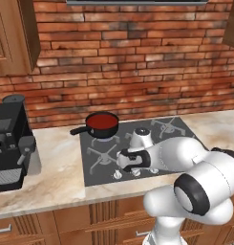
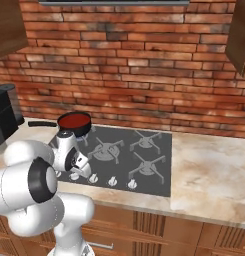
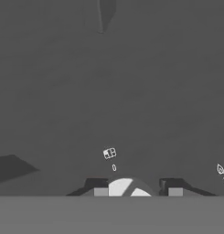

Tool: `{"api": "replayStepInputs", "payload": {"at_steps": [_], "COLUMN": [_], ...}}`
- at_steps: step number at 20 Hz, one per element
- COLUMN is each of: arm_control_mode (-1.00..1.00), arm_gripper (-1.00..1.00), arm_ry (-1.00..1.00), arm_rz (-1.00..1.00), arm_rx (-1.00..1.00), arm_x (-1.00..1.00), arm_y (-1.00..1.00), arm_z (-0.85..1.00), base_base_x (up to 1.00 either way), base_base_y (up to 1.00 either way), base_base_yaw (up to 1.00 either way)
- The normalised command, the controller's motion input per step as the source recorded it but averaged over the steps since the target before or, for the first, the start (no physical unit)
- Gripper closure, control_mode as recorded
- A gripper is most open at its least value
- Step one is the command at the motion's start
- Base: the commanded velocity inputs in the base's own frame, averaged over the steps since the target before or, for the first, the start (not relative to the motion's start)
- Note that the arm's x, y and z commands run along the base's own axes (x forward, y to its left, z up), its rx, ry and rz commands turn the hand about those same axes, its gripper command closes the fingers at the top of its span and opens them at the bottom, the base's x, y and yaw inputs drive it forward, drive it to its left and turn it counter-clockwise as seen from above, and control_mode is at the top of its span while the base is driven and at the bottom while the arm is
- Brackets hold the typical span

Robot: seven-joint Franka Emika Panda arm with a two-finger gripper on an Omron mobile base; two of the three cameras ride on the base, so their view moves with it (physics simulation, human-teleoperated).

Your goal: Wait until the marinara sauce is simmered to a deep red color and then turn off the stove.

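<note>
One stove knob (image 3: 127, 188) between jaws

arm — folded low, hand pointing down | gripper (image 3: 127, 192) — fingertips (image 3: 100, 192) spread either side of a white round part

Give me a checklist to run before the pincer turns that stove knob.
1. Marinara sauce deep red: ok, it looks dark red in its saucepan.
2. Pincer straddling a white knob: ok, fingertips on either side.
3. Fingertips pressing the knob: cannot tell.
4. This knob serves the saucepan's burner: cannot tell; the small marking is unreadable.
5. Saucepan on the stove, apart from the arm: ok.
</note>
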Motion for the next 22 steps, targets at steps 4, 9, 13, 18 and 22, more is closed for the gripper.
{"api": "replayStepInputs", "payload": {"at_steps": [4, 9, 13, 18, 22], "arm_control_mode": [-1.00, -1.00, -1.00, -1.00, -1.00], "arm_gripper": [1.00, 1.00, 1.00, 1.00, 1.00], "arm_ry": [0.35, 0.55, 0.52, 0.43, 0.34], "arm_rz": [-0.31, -0.73, -0.92, -0.98, -1.00], "arm_rx": [0.00, -0.06, -0.11, -0.03, 0.00], "arm_x": [-1.00, -0.54, -0.14, -0.06, -0.04], "arm_y": [0.24, 0.58, 0.42, 0.21, 0.10], "arm_z": [-0.60, -0.85, -0.91, -0.83, -0.78], "base_base_x": [0.00, 0.00, 0.00, 0.00, 0.00], "base_base_y": [0.00, 0.00, 0.00, 0.00, 0.00], "base_base_yaw": [0.00, 0.00, 0.00, 0.00, 0.00]}}
